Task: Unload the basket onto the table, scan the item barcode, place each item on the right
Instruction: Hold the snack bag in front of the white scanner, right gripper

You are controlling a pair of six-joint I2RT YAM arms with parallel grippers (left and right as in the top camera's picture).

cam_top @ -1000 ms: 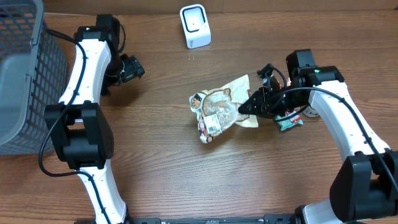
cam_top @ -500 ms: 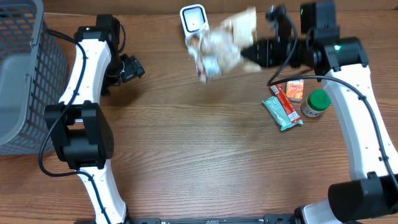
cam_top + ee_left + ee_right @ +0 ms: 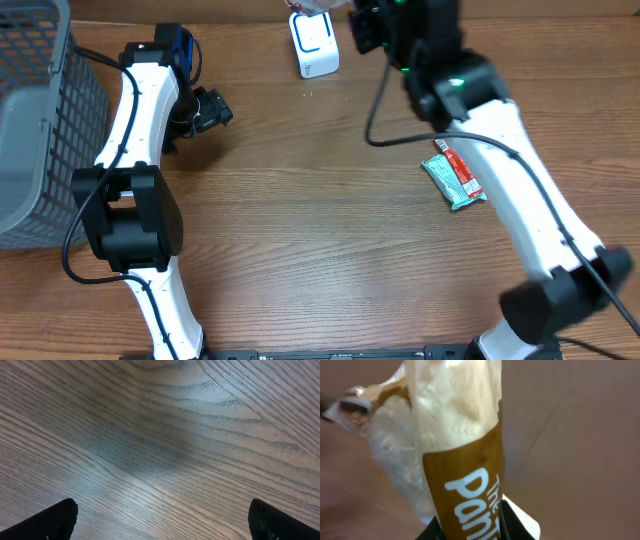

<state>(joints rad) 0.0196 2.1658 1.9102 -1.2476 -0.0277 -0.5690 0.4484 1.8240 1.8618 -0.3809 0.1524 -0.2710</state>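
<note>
the lifting part is judged to be done: the clear and brown plastic bag with white lettering is off the brown wooden desk and is carried at the far edge, close beside the white box-shaped barcode scanner. whether a scan has registered cannot be told, and no barcode is seen in any view. what is left is judged to be the turning of the label toward the scanner's window and the setting down of the bag. the bag is pinched at its lower end by the right claw, whose fingers are pressed in on the brown band, with the rest of the bag standing up and away from the claw. in the overhead view the bag is almost wholly cut off by the upper edge, so its exact place over the scanner cannot be fixed. the left claw is spread wide over bare desk and nothing is held in it. a grey mesh basket and a green foil packet are left untouched, well apart from the scanner.
</note>
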